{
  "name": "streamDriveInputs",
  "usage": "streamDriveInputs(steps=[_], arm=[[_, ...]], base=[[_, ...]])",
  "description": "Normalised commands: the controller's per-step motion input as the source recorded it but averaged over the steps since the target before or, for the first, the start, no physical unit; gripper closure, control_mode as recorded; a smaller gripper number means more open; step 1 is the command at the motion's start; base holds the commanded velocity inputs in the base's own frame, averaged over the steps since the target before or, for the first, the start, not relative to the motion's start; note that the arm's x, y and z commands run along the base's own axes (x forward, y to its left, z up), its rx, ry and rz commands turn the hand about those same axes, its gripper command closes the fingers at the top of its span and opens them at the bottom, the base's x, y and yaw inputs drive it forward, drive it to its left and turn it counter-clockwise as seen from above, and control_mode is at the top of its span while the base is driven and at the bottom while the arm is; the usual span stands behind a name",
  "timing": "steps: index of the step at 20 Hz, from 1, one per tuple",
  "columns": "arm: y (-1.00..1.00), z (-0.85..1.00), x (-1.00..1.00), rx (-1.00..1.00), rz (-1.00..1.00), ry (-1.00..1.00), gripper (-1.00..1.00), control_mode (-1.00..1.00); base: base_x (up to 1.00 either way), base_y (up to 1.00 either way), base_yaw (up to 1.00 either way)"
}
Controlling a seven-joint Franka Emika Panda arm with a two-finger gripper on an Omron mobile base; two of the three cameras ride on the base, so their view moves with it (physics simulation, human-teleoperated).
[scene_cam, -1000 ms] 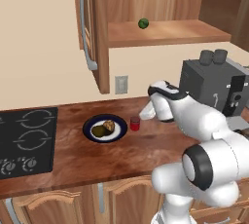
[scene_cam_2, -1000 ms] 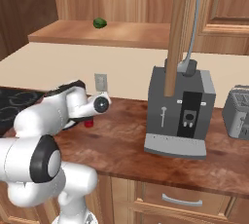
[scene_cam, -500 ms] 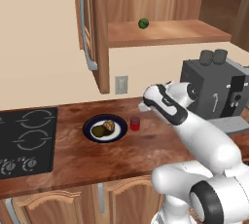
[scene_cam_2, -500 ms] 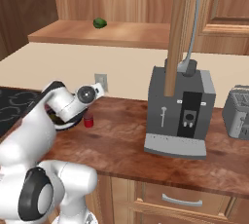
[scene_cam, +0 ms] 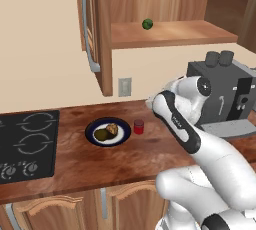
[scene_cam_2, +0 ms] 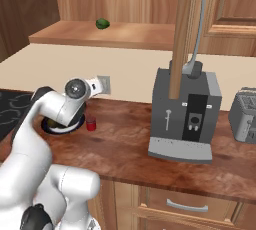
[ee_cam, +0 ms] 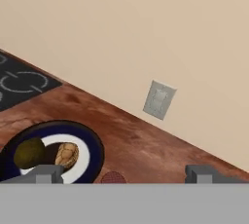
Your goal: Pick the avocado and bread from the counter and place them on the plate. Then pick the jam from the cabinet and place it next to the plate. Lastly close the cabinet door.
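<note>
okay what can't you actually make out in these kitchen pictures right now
- Jam, hand view: cut off by the gripper's grey body, just its top shows.
- Plate, right base view: mostly hidden behind the arm.
- Cabinet door, left base view: seen nearly edge-on, its top cut off.
- Green ball on the shelf: too small to identify.

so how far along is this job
Done: avocado and bread lie on the plate, and the jam stands on the counter beside it. In hand: nothing; the gripper is open above the jam. Left: the cabinet door is open and needs closing.
</note>
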Motion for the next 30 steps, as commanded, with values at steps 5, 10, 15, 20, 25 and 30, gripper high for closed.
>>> streamDriveInputs(steps=[5,10,15,20,25,30], arm=[[-0.27,0.42,-0.38,0.0,-0.06,0.0,-1.0,-1.0],[-0.11,0.3,-0.58,-0.01,-0.18,-0.09,-1.0,-1.0],[-0.01,0.48,-0.63,-0.05,-0.06,-0.16,-1.0,-1.0],[-0.03,0.44,-0.69,0.0,-0.02,-0.33,-1.0,-1.0],[-0.15,0.54,-0.77,0.0,-0.01,-0.43,-1.0,-1.0],[-0.27,0.32,-0.68,0.0,0.0,-0.12,-1.0,-1.0]], base=[[0.0,0.0,0.0],[0.0,0.0,0.0],[0.0,0.0,0.0],[0.0,0.0,0.0],[0.0,0.0,0.0],[0.0,0.0,0.0]])
